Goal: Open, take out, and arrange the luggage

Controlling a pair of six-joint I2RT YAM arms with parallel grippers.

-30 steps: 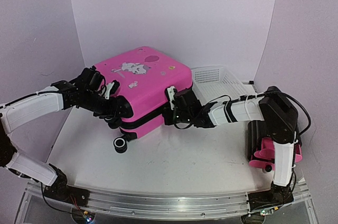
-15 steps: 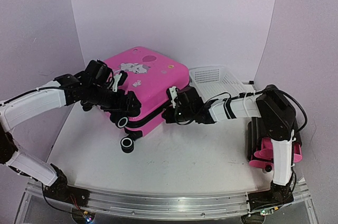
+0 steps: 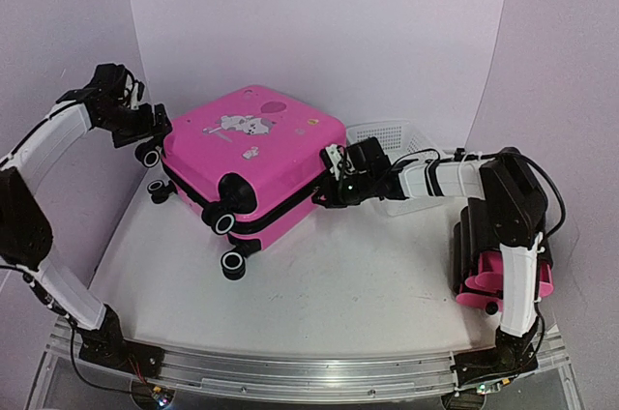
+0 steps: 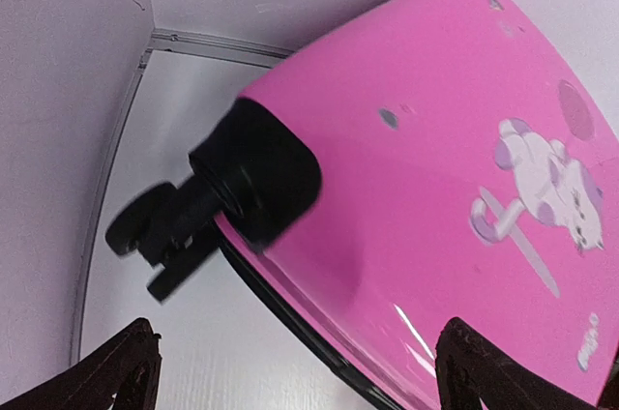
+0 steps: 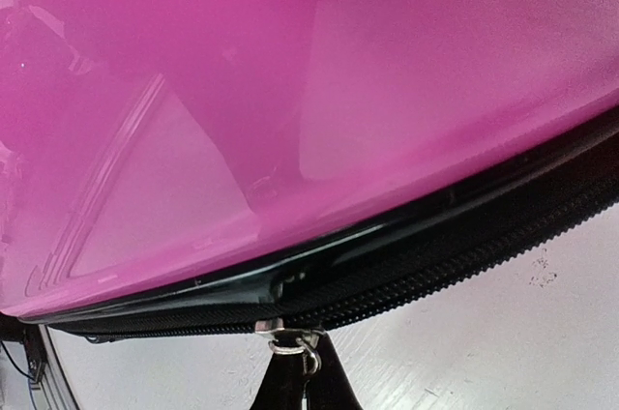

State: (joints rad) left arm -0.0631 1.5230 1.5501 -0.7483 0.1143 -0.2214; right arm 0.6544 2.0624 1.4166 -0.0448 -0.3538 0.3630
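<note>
The hot-pink suitcase lies closed on the table with its stickered lid up and its black zipper band facing front. My left gripper is open at the far-left corner, its fingers either side of the lid edge next to a black wheel. It holds nothing. My right gripper is at the suitcase's right side, shut on the metal zipper pull on the black zipper band. In the right wrist view my right gripper sits just below the band.
A white mesh basket stands behind the right forearm, touching the suitcase's right rear. A small pink and black suitcase stands at the right near the right arm's base. Two front wheels stick out toward me.
My left arm has let go of the suitcase's front-left side and swung back to its far-left corner. The suitcase has turned slightly. My right gripper has moved right along the zipper band.
</note>
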